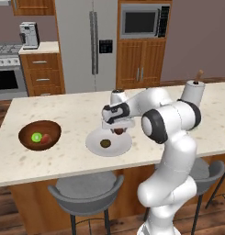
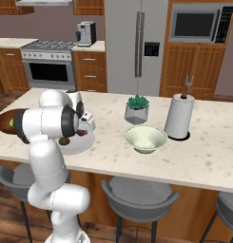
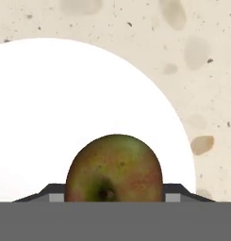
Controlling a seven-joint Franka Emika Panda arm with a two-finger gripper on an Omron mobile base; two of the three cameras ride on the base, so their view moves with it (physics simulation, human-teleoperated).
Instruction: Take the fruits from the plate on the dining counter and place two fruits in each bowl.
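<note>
We see the gripper low over the far part of the plate, its fingers drawn in against the two sides of a mottled green and red fruit; in the hand view this fruit sits right between the dark finger tips, with the white plate under it and the speckled dining counter beyond the rim; we take it as pinched. We cannot tell whether the fruit is touching the plate or is just clear of it.

A second, dark brown fruit lies on the near part of the plate, a little left of the gripper and apart from it. The plate stands near the middle of the dining counter, toward its near edge.

To the left of the plate, well apart, stands the brown bowl; inside it lie the green fruit and the red fruit, side by side, the green one on the left.

In the right base view the pale cream-green bowl stands to the right of the plate; just beyond it is a potted succulent, and to the right of that a paper towel roll upright on its holder.

Grey stools stand along the near side of the counter; beyond it are the fridge, a microwave and a stove.
</note>
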